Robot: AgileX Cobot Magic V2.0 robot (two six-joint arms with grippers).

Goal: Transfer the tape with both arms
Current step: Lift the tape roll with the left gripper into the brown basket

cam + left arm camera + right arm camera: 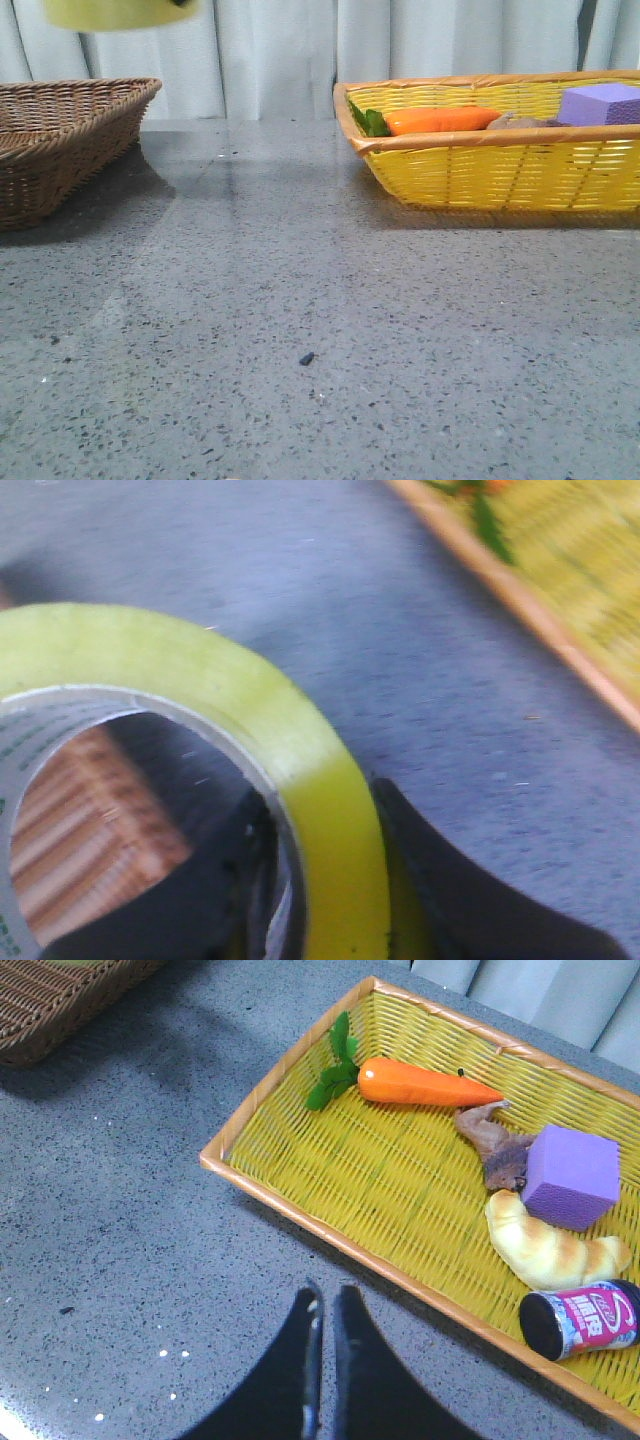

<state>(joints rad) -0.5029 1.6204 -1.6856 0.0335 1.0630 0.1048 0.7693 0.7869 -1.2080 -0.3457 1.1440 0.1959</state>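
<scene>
The tape (250, 710), a yellow-green roll with a white printed core, fills the left wrist view. My left gripper (335, 880) is shut on its wall, one finger inside the ring and one outside. In the front view the tape (118, 12) hangs high at the top left, above the brown basket (60, 135); only the dark tips of the gripper show in that frame, at the top edge. My right gripper (324, 1305) is shut and empty, above the grey table just beside the yellow basket's (290, 1205) near rim.
The yellow basket (480, 165) at the right holds a carrot (430, 1082), a purple block (570, 1175), a croissant (548, 1245), a can (580, 1322) and a brown root. The brown wicker basket stands at the left. Curtains hang behind.
</scene>
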